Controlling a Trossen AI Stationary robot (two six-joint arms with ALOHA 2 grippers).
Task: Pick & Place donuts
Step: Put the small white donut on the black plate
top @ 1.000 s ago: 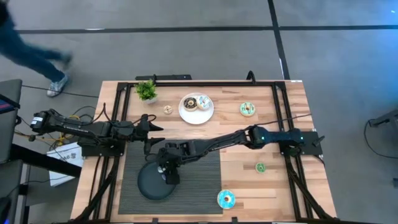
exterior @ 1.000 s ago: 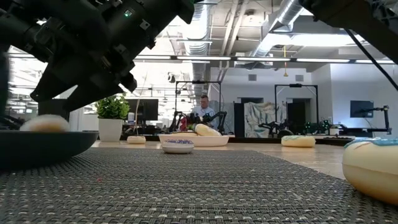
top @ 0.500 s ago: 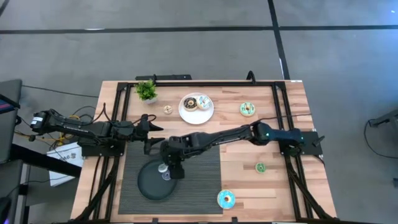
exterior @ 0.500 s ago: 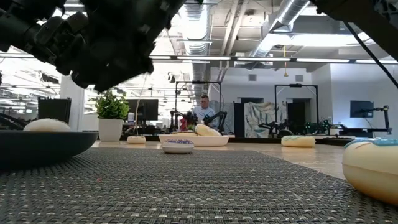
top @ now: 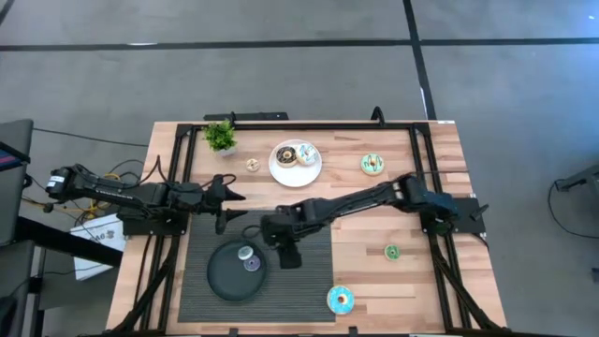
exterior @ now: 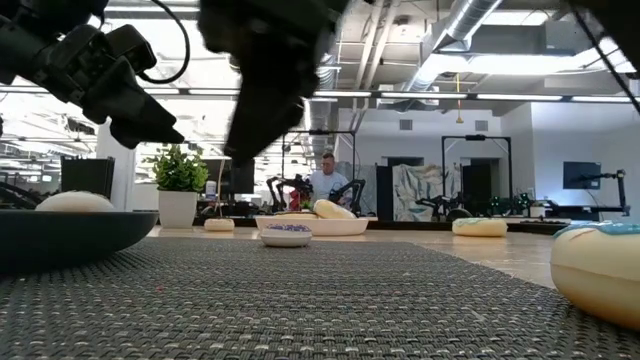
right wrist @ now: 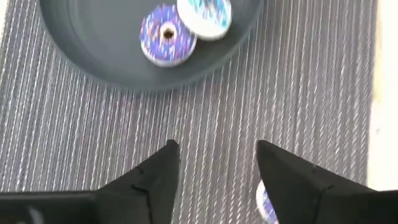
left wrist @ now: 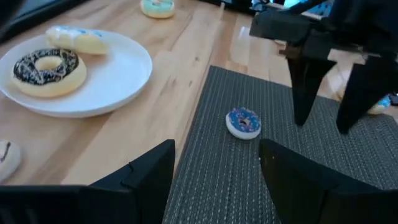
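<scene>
The black dish (top: 223, 279) lies on the grey mat and holds two coin-sized donuts, a teal-white one (top: 245, 252) and a purple one (top: 251, 265); both also show in the right wrist view, the purple donut (right wrist: 166, 27) next to the teal-white donut (right wrist: 204, 14). My right gripper (top: 287, 256) is open and empty over the mat, just right of the dish. Another small purple donut (left wrist: 243, 122) lies on the mat near it. My left gripper (top: 240, 203) is open and empty at the mat's far left corner.
The white plate (top: 310, 172) holds a chocolate donut (top: 286, 155) and a white donut (top: 306, 156). A green donut (top: 372, 165), a small green one (top: 391, 252), a blue one (top: 340, 300) and a small tan one (top: 252, 165) lie on the wood. A potted plant (top: 221, 137) stands far left.
My right gripper has gone from above the black dish toward the table's right edge and now stands over the mat beside the dish. The small purple donut, earlier hidden under the gripper, now lies in the dish next to the teal-white one.
</scene>
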